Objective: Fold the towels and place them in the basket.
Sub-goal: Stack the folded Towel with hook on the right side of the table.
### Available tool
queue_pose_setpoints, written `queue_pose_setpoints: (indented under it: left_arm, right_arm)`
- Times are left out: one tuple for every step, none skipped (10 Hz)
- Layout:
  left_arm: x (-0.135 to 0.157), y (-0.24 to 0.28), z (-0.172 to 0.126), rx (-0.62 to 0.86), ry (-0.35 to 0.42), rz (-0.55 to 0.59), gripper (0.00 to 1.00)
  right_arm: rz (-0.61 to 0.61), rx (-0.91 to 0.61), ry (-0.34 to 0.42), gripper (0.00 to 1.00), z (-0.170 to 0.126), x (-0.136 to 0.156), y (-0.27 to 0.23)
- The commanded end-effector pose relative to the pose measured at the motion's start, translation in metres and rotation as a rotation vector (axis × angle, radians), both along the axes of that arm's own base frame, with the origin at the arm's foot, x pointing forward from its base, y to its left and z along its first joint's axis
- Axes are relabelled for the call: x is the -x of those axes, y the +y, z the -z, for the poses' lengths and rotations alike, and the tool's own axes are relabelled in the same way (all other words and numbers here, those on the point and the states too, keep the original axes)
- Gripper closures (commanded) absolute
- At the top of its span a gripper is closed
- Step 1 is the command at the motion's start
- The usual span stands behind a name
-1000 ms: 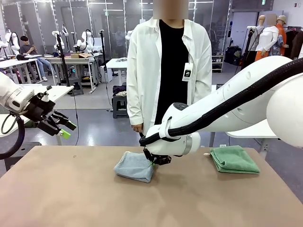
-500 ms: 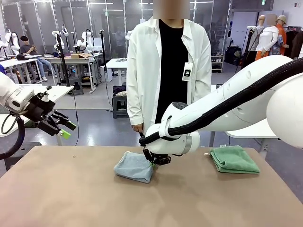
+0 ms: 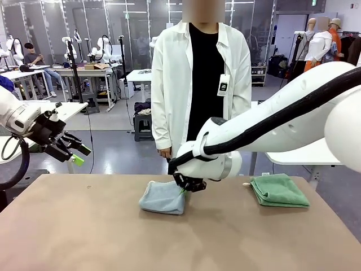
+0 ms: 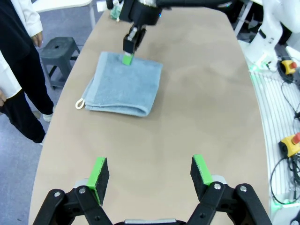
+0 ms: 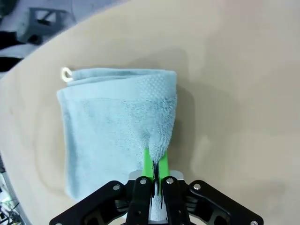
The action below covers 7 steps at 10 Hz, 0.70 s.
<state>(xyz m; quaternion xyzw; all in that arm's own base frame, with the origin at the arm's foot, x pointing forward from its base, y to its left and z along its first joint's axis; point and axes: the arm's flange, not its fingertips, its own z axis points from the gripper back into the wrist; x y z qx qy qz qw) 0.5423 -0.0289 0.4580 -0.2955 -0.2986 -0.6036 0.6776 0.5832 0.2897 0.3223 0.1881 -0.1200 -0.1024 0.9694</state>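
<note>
A light blue towel [image 3: 162, 198] lies folded on the table's middle, its white loop [image 5: 66, 73] at one corner. My right gripper [image 3: 183, 189] reaches in from the right and is shut on the towel's near-right edge, the terry pinched between its green pads [image 5: 148, 161]. The left wrist view shows the same towel [image 4: 124, 86] with that gripper [image 4: 127, 55] on its far edge. A mint green towel [image 3: 279, 190] sits folded at the table's right. My left gripper [image 3: 77, 154] hangs open above the left edge, nothing between its fingers [image 4: 99, 173]. The basket is out of view.
A person in a white coat [image 3: 200, 84] stands at the far side, arms down. The brown tabletop [image 3: 169, 243] has free room in front and to the left. A grey stool [image 4: 58, 49] stands on the floor beside the table.
My right gripper has drawn the pinched edge slightly to the right, and the blue towel has shifted that way with it. The left arm has not moved.
</note>
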Motion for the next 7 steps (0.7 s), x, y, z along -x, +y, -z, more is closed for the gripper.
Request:
queue_pose_setpoints:
  left_arm:
    - [0.0,0.0,-0.001,0.001,-0.002,0.0,0.12]
    - [0.0,0.0,-0.001,0.001,-0.002,0.0,0.12]
    - [0.0,0.0,-0.001,0.001,-0.002,0.0,0.12]
    - [0.0,0.0,-0.001,0.001,-0.002,0.0,0.12]
    - [0.0,0.0,-0.001,0.001,-0.002,0.0,0.12]
    - [0.0,0.0,-0.001,0.001,-0.002,0.0,0.12]
    - [0.0,0.0,-0.001,0.001,-0.002,0.0,0.12]
  right_arm:
    - [-0.113,0.001,-0.054,0.95,-0.037,-0.001,-0.062]
    - [-0.116,0.033,-0.064,0.95,-0.051,-0.007,-0.087]
    - [-0.121,0.044,-0.063,0.95,-0.065,-0.011,-0.112]
    - [-0.12,0.078,-0.083,0.95,-0.078,-0.015,-0.137]
    - [-0.142,0.113,-0.099,0.95,-0.093,-0.019,-0.163]
    - [-0.16,0.146,-0.119,0.95,-0.104,-0.022,-0.184]
    - [-0.192,0.169,-0.137,0.95,-0.115,-0.027,-0.204]
